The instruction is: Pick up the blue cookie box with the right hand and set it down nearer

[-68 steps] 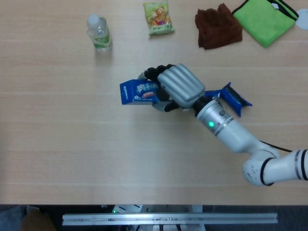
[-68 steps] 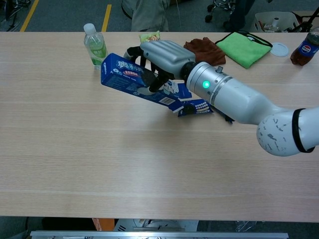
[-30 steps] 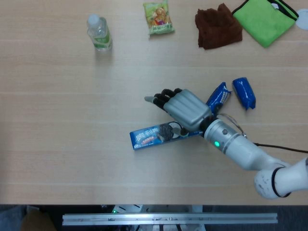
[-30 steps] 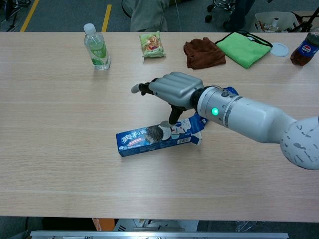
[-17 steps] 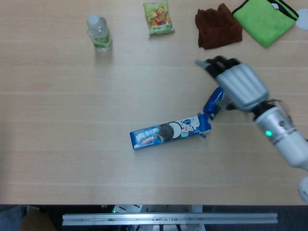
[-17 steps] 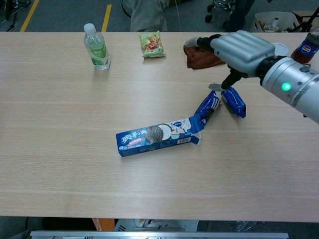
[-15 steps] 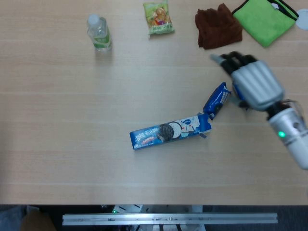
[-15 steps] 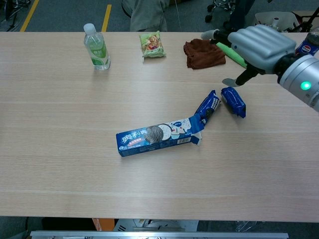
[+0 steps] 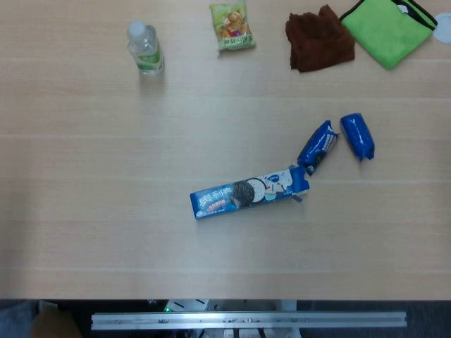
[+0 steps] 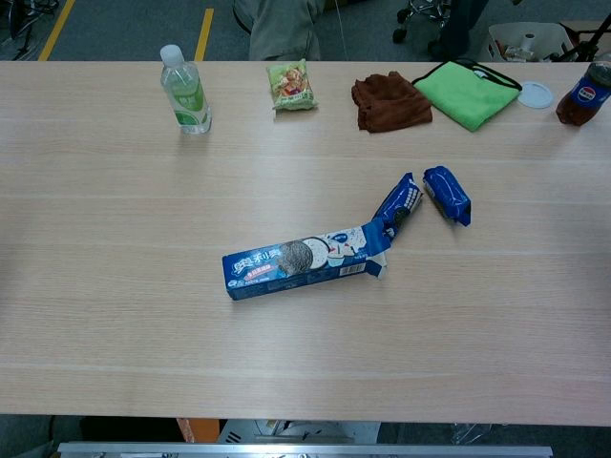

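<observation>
The blue cookie box (image 9: 249, 193) is now lying flat on the worktop (image 9: 99, 169) toward the near edge, its open end beside two small blue packets (image 9: 317, 148), so we are judging the set-down as done. The right hand, over those packets half a second ago, is no longer showing in either view, so we cannot tell how its fingers are lying; it is touching nothing visible.

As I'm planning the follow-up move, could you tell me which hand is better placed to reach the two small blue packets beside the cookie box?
Probably the right: both small blue packets lie right of the blue cookie box, toward the robot's right. Neither hand is in view now.
</observation>
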Available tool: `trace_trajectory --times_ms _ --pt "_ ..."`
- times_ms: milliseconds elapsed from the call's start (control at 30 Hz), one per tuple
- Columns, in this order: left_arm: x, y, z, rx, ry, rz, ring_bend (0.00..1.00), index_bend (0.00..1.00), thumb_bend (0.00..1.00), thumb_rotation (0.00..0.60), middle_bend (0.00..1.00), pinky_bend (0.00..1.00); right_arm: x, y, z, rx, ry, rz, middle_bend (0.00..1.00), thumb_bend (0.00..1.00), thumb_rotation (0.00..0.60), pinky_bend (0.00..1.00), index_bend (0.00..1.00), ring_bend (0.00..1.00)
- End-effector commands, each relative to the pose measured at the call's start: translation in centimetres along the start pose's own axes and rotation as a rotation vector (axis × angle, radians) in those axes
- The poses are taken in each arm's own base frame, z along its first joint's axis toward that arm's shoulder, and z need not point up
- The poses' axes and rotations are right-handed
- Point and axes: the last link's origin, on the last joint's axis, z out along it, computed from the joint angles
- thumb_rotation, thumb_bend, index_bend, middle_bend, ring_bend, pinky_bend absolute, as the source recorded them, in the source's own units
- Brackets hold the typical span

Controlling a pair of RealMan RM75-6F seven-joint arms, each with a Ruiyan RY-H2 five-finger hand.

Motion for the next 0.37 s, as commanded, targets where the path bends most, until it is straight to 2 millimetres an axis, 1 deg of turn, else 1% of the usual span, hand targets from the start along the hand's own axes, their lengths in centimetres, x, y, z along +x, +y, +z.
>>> trace_trajectory --times_ms 33,167,367 --pt "0.0 0.3 0.0 -0.004 0.005 -0.004 0.19 0.29 0.26 0.600 0.24 0.26 0.4 1.2 -2.0 -0.029 0.028 -0.005 0.24 0.20 0.600 0.30 0.11 0.16" --pt "-0.1 0.3 0.1 -0.001 0.003 -0.002 0.19 0.29 0.26 0.600 0.24 0.26 0.4 1.9 -2.6 -0.053 0.027 0.031 0.24 0.20 0.600 0.30 0.11 0.16" --pt "-0.1 0.2 0.2 0.002 0.006 0.003 0.19 0.29 0.26 0.600 0.24 0.26 0.3 2.5 -3.0 -0.068 0.039 0.013 0.24 0.20 0.600 0.30 0.11 0.16"
